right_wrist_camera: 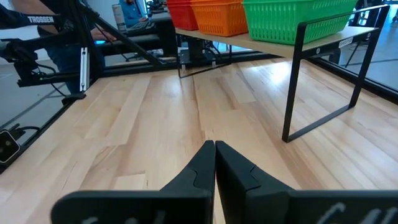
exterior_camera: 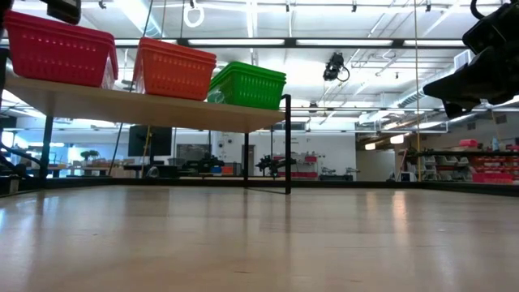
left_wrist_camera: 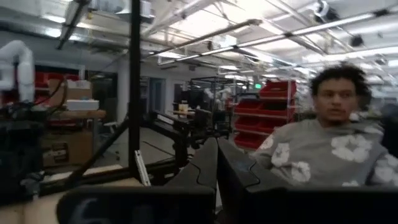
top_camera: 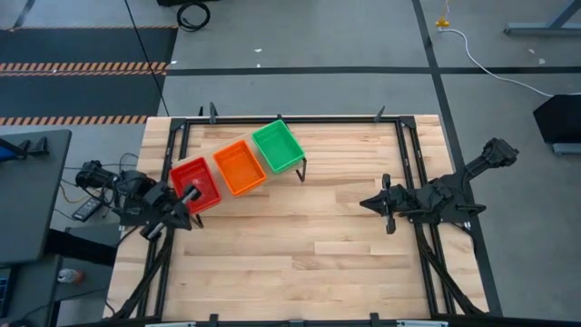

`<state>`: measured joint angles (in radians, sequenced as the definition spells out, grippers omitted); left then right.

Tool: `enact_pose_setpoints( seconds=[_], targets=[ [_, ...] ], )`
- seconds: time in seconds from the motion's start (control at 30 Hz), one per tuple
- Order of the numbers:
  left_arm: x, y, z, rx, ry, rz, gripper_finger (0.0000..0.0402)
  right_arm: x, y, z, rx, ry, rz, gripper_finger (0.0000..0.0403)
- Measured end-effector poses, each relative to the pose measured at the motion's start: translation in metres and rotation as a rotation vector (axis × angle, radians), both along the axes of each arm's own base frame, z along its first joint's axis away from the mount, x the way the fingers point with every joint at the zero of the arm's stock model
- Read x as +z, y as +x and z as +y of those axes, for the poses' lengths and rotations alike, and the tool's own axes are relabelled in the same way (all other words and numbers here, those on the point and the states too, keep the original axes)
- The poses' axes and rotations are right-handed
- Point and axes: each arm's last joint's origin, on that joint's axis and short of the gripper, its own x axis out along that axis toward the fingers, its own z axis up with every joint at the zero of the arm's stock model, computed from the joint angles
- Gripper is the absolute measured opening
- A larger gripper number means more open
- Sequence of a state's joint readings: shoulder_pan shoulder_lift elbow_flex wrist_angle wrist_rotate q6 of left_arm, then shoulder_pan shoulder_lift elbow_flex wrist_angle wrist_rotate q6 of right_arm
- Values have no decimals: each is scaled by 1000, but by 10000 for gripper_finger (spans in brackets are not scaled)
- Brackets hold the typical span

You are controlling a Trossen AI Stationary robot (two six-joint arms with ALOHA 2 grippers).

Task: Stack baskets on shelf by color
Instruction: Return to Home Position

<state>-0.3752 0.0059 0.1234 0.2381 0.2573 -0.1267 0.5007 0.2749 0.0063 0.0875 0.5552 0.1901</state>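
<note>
The shelf (exterior_camera: 162, 107) stands aslant near the tabletop's (top_camera: 300, 245) far-left corner. It carries three stacks of baskets in a row: red (top_camera: 195, 180), orange (top_camera: 241, 167), green (top_camera: 276, 145). The left gripper (top_camera: 189, 194) hangs by the red stack's near end, fingers pressed together and empty. The right gripper (top_camera: 365, 203) sits near the right edge, also closed and empty. A person (left_wrist_camera: 323, 155) shows beyond the tabletop.

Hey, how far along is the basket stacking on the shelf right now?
Nearly finished. Done: the red baskets, orange baskets and green baskets sit sorted by colour on the shelf. In hand: nothing; the left gripper, by the red baskets, and the right gripper, at the right of the table, are both shut and empty. Left: likely only the return to rest.
</note>
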Motion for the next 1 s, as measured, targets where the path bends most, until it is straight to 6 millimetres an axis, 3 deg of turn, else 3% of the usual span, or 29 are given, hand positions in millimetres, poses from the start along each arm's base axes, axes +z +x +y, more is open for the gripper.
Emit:
enact_pose_setpoints(
  seconds=[0.23, 0.5, 0.87, 1.0],
  targets=[
    [4, 0, 3, 91, -23, -40, 7, 0, 0, 0, 0, 1, 0, 17],
    [10, -5, 1, 12, 28, -163, 7, 0, 0, 0, 0, 2, 0, 17],
    [4, -2, 0, 16, 57, -92, 7, 0, 0, 0, 0, 2, 0, 17],
    [3, 0, 2, 107, 33, -63, 7, 0, 0, 0, 0, 2, 0, 16]
  ],
)
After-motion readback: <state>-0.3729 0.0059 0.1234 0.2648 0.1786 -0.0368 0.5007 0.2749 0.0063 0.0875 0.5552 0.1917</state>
